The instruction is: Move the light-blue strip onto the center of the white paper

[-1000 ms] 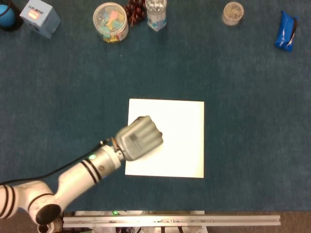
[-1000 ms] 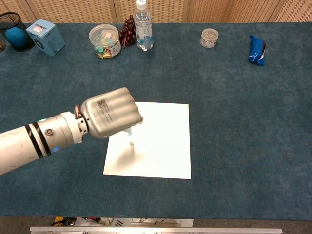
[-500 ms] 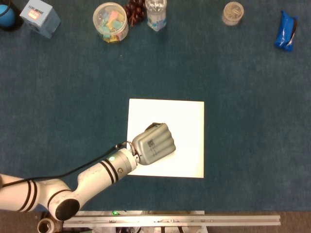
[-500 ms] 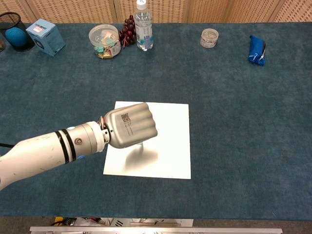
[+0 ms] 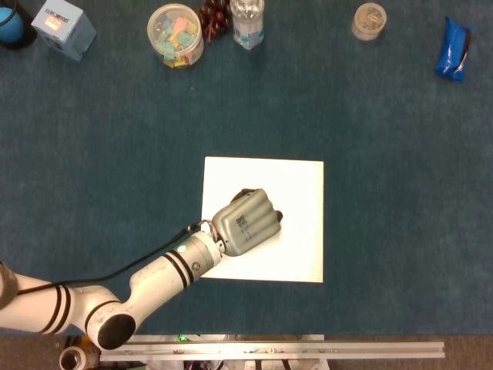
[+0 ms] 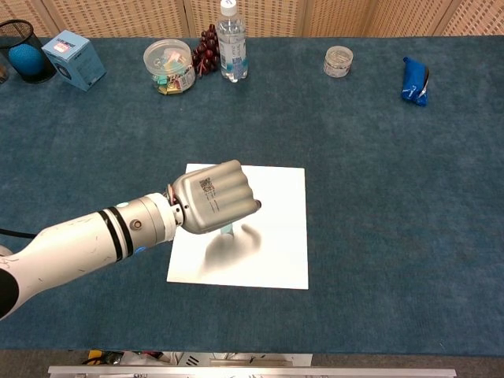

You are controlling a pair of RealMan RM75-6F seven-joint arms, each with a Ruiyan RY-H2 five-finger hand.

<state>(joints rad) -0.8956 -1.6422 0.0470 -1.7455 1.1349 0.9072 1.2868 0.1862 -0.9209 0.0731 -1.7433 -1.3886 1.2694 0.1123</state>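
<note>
The white paper [image 5: 296, 193] [image 6: 276, 252] lies flat on the blue cloth at the table's middle. My left hand [image 5: 246, 221] [image 6: 213, 197] hovers low over the paper's middle-left, fingers curled downward. A small piece of the light-blue strip [image 6: 227, 229] shows under the hand in the chest view, seemingly held between the fingers just above the paper. The head view hides the strip under the hand. My right hand appears in neither view.
Along the far edge stand a light-blue box [image 5: 63, 27], a clear tub of coloured clips [image 5: 176, 35], dark grapes [image 5: 216, 15], a water bottle [image 5: 248, 21], a small jar [image 5: 370, 21] and a blue packet [image 5: 454, 48]. A black cup with a blue ball [image 6: 24, 53] stands far left.
My left hand has moved right from the paper's left edge toward its middle, and has dropped lower over it, carrying the strip along.
</note>
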